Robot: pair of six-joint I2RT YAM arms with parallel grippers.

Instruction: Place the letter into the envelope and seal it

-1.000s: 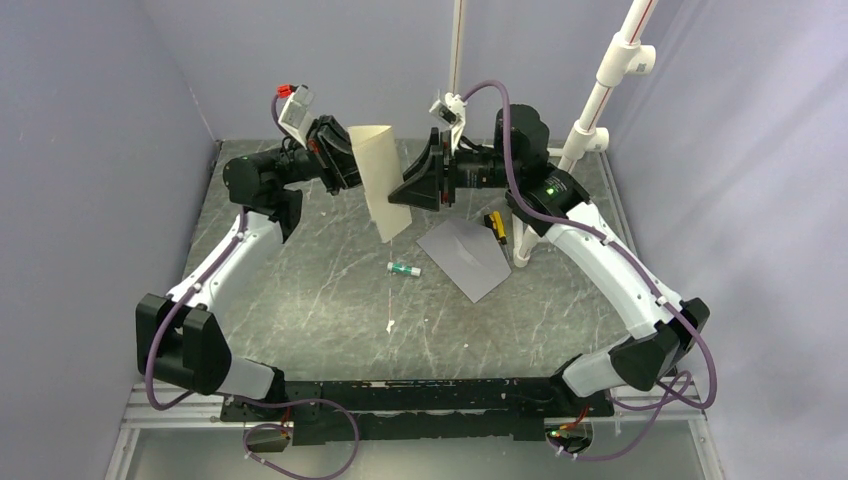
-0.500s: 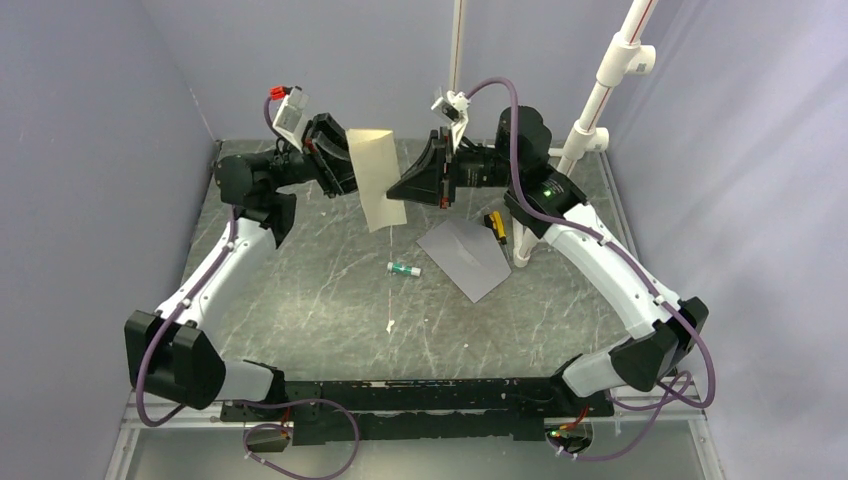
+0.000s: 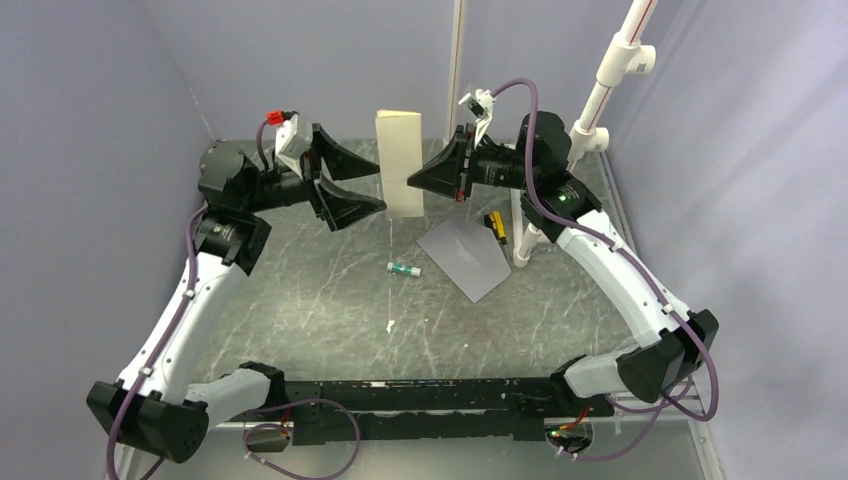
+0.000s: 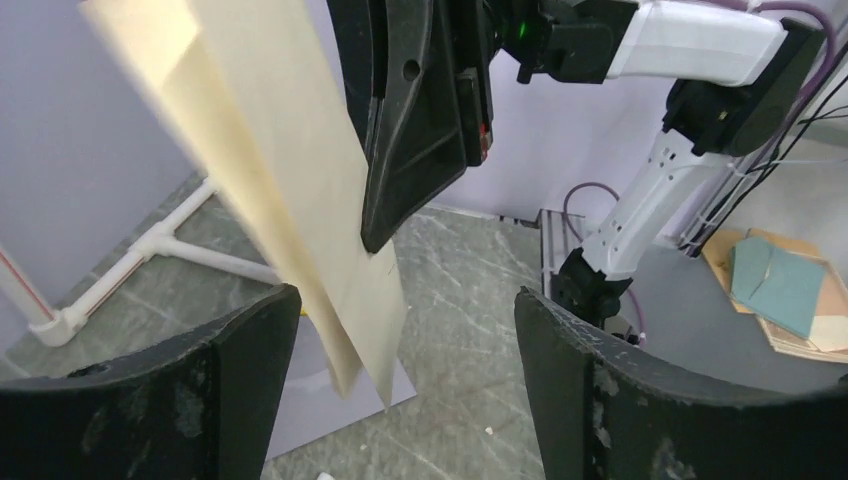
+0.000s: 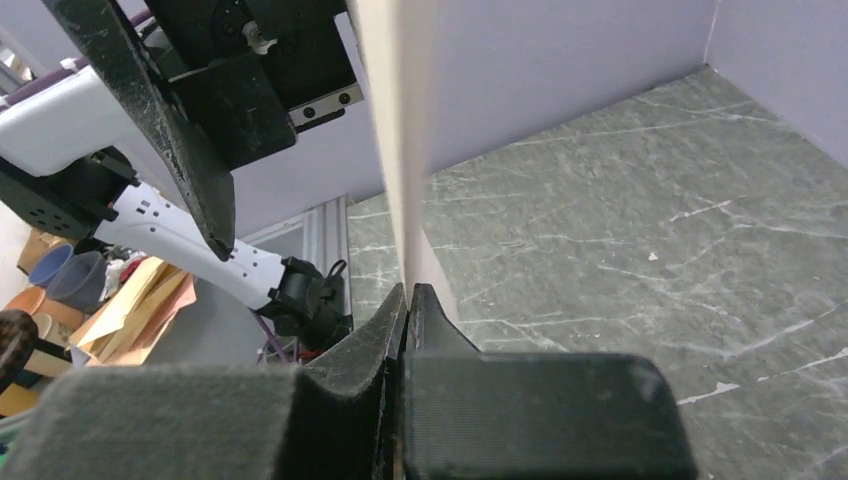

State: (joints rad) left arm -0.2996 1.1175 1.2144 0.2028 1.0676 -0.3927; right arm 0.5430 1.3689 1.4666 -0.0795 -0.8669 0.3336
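The letter (image 3: pixel 400 165), a tan sheet, hangs upright in the air above the back of the table. My right gripper (image 3: pixel 410 183) is shut on its right edge; in the right wrist view the jaws (image 5: pixel 408 290) pinch the sheet (image 5: pixel 395 120) edge-on. My left gripper (image 3: pixel 382 188) stands wide open just left of the sheet and does not touch it. In the left wrist view the letter (image 4: pixel 300 170) hangs between and beyond the spread fingers (image 4: pixel 560 380). The grey envelope (image 3: pixel 465 258) lies flat on the table below, also seen under the sheet (image 4: pixel 310 410).
A small green-capped tube (image 3: pixel 404 269) lies left of the envelope. A yellow and black object (image 3: pixel 495 222) sits by the base of the white pipe stand (image 3: pixel 590 110). A white scrap (image 3: pixel 390 326) lies nearer the front. Purple walls close in the table.
The left gripper opened, let go of the letter and drew back to the left. The right gripper closed on the sheet's edge and now holds it alone, more upright.
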